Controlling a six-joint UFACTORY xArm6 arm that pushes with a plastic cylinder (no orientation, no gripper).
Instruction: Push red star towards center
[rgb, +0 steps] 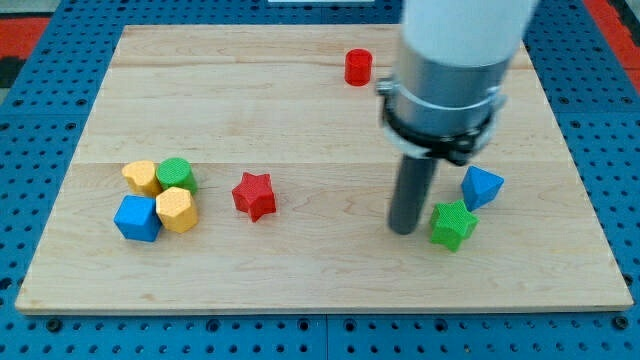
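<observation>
My tip (404, 230) beside green star (453, 223), red star (254, 194) well apart.

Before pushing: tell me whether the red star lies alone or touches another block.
Alone: the red star lies apart from the yellow hexagon block; my tip is far to the view's right.

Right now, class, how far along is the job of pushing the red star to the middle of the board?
Done: nothing that shows. The red star lies left of the middle, apart from the cluster of blocks further left. In hand: my tip rests right of the middle, beside the green star, well clear of the red star. Left: bring the tip round to the star's left side, then push it rightwards to the middle.
</observation>
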